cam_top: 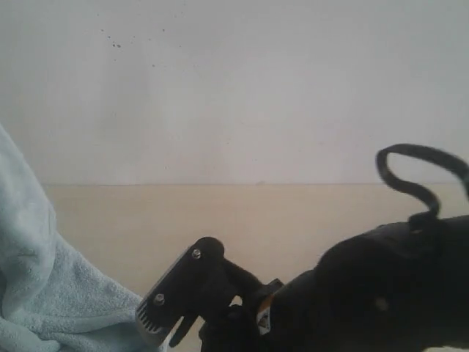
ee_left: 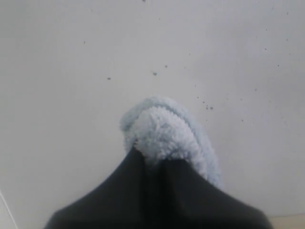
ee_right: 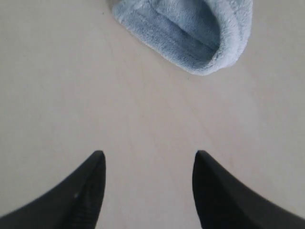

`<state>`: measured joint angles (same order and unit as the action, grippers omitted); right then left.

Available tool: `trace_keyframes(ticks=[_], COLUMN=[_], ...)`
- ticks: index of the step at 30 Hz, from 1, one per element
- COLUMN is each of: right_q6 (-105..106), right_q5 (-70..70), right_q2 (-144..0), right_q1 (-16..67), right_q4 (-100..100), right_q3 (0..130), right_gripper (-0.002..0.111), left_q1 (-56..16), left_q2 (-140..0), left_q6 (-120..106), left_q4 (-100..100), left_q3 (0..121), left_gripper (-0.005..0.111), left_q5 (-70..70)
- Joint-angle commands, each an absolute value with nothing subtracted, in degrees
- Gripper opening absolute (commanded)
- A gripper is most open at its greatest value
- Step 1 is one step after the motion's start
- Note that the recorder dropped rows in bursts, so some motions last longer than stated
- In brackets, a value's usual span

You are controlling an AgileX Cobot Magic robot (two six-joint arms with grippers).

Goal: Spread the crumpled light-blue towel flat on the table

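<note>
left wrist view: left claw (ee_left: 151,160) clenched on towel (ee_left: 164,129) fold, held high. right claw (ee_right: 147,164) released above worktop (ee_right: 62,86), towel corner ahead of it. mid-spread; nxt prob right claw grabs that corner, pulls outward.

light: soft, even | shadows: faint | focus: all views blurry

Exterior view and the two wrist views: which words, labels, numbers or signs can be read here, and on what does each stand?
No text can be read in any view.
Small white and orange sticker on the black arm: too blurred to read.
The towel shows no label; the wall has only dark specks.
</note>
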<state>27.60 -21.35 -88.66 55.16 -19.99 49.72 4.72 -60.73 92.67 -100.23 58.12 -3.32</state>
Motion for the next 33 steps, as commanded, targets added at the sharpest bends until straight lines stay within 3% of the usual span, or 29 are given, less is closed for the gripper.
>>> trace_keyframes(ticks=[1,19,33], right_q6=[29.65,30.59,30.32], right_q5=[-20.6,-14.59,-10.85], right_q2=[-94.04,-110.54,-118.21], right_q1=[55.16,54.85,51.87], right_q4=[-19.95,-27.95,-30.61], right_q3=[52.43,65.18,68.14], right_gripper=[0.052,0.052,0.052], left_q1=[4.95,4.75,-0.61], left_q2=[-58.64,-48.47,-44.4], left_q6=[91.37,91.37,91.37], left_q4=[-99.95,-99.95,-99.95], left_q3=[54.52,44.99,38.93], left_gripper=[0.004,0.004,0.004], left_q5=[-2.18,2.03,2.71])
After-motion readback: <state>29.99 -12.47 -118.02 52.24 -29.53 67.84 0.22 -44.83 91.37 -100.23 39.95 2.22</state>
